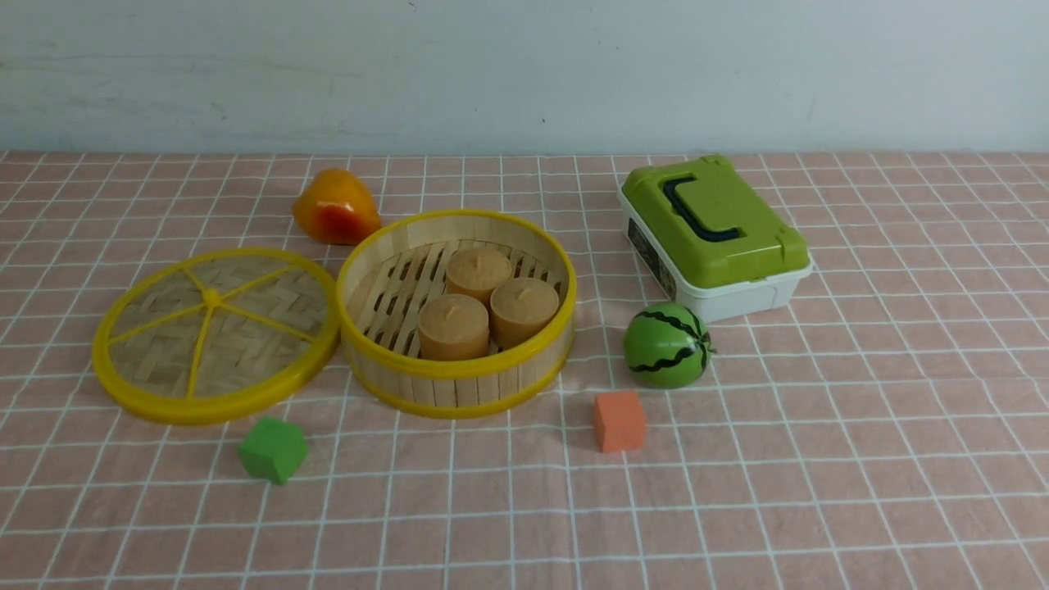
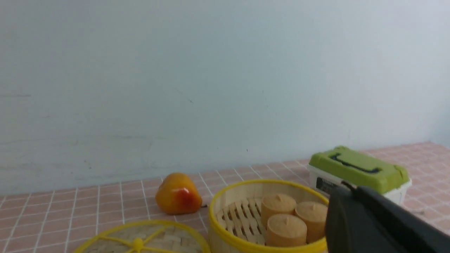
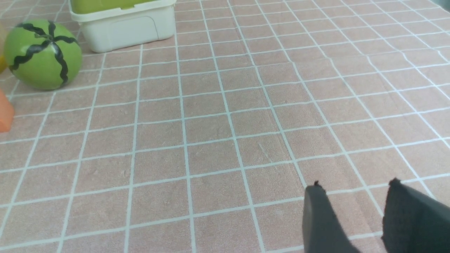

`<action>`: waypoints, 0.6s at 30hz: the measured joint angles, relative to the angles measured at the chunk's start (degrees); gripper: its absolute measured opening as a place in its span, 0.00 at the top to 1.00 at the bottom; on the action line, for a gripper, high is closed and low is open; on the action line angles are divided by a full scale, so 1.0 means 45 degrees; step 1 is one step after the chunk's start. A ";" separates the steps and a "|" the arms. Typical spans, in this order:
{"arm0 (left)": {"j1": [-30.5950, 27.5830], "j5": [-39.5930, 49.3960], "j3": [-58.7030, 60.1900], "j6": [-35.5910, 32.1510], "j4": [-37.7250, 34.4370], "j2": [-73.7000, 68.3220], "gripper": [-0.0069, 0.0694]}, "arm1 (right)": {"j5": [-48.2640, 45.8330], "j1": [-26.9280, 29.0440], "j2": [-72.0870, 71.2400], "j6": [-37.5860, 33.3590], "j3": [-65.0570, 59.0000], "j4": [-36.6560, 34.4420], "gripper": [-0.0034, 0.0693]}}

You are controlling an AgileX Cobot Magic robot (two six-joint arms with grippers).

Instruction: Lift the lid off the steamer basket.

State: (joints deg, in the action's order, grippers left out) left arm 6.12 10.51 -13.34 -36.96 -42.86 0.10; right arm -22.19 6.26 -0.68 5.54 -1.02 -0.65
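The lid [image 1: 215,334] is laid flat left of the open basket [image 1: 456,315]; task judged complete. Left gripper [image 2: 351,196] closed, empty; right gripper [image 3: 355,200] fingers parted, empty.

The steamer basket [image 1: 456,315] stood open on top, with three cakes [image 1: 483,301] inside. The lid [image 1: 215,334] touched its left side. A pear [image 1: 335,206] sat behind, a melon [image 1: 666,345] right. The near worktop [image 1: 819,492] was bare past two blocks [image 1: 273,449].
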 joint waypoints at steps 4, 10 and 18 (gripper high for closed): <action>0.0440 -0.2061 0.1640 0.1447 0.0443 0.0133 0.93 | 0.0000 0.0000 0.0000 0.0000 0.0000 0.0000 0.62; -0.0579 -0.0282 0.3274 0.8938 0.6234 0.0133 0.93 | 0.0000 0.0000 0.0000 0.0000 0.0000 0.0000 0.62; -0.0651 0.2560 0.3372 1.1411 0.8505 0.0133 0.93 | 0.0000 0.0000 0.0000 0.0000 0.0000 0.0000 0.62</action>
State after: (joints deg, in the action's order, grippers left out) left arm 3.20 22.03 1.83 14.39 -4.59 0.70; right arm -22.19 6.26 -0.68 5.54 -1.02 -0.65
